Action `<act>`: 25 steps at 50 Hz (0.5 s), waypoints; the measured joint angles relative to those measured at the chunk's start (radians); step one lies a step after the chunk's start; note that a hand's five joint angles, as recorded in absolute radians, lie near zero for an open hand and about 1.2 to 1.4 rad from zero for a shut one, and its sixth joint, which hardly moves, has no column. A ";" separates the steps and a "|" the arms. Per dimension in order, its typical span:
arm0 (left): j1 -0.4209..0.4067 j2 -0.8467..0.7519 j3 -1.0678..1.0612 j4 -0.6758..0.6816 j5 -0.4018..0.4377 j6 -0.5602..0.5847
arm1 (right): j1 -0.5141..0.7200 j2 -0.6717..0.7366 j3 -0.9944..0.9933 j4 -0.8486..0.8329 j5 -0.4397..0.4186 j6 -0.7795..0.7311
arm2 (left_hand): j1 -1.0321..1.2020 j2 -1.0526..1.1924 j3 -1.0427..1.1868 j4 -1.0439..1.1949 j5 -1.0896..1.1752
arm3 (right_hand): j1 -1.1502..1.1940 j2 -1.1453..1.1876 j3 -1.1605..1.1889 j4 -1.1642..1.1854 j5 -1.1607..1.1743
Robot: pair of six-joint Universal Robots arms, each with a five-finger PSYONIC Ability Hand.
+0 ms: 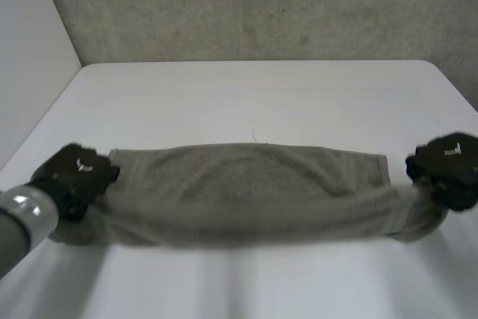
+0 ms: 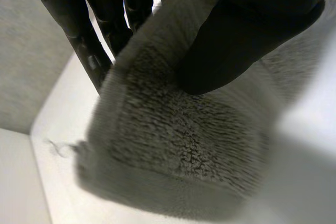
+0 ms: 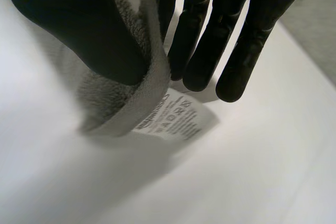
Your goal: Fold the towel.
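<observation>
A grey towel (image 1: 246, 184) stretches across the white table (image 1: 254, 102) between my two hands, its near long edge lifted and its far part lying flat. My left hand (image 1: 75, 173) holds the towel's left end; in the left wrist view the thumb (image 2: 236, 40) presses the terry cloth (image 2: 178, 140) against the fingers (image 2: 84, 30) behind it. My right hand (image 1: 448, 166) holds the right end. In the right wrist view its thumb (image 3: 84, 24) pinches the towel's corner (image 3: 131, 93) against the fingers (image 3: 194, 40), and a white care label (image 3: 176, 116) hangs from that corner.
A rough grey wall (image 1: 261, 5) rises behind the table's far edge, and a pale wall (image 1: 30, 57) stands at the left. Bare white tabletop (image 3: 252, 171) lies under and beyond the right hand.
</observation>
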 measured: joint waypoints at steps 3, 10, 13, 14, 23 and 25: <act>-0.008 -0.142 0.087 0.099 -0.001 -0.001 | 0.056 0.103 -0.080 -0.105 0.064 0.112 | 0.000 0.000 0.000 0.000 0.003 | 0.000 0.000 0.000 0.000 0.000; -0.039 -0.396 0.285 0.190 -0.007 -0.003 | 0.176 0.279 -0.197 -0.245 0.221 0.222 | 0.006 0.000 0.000 0.000 0.003 | 0.000 0.000 0.000 0.000 0.000; -0.062 -0.511 0.389 0.231 -0.017 -0.004 | 0.212 0.359 -0.244 -0.321 0.279 0.263 | 0.009 0.000 0.000 0.000 0.004 | 0.000 0.000 0.000 0.000 0.000; -0.068 -0.540 0.416 0.247 -0.020 -0.005 | 0.218 0.377 -0.254 -0.340 0.288 0.273 | 0.009 0.000 0.000 0.000 0.004 | 0.000 0.000 0.000 0.000 0.000; -0.086 -0.680 0.522 0.402 -0.036 -0.003 | 0.237 0.470 -0.306 -0.488 0.315 0.366 | 0.009 0.000 0.000 0.000 0.005 | 0.000 0.000 0.000 0.000 0.000; -0.087 -0.697 0.526 0.449 -0.035 -0.001 | 0.245 0.482 -0.309 -0.522 0.314 0.388 | 0.010 0.000 0.000 0.000 0.007 | 0.000 0.000 0.000 0.000 0.000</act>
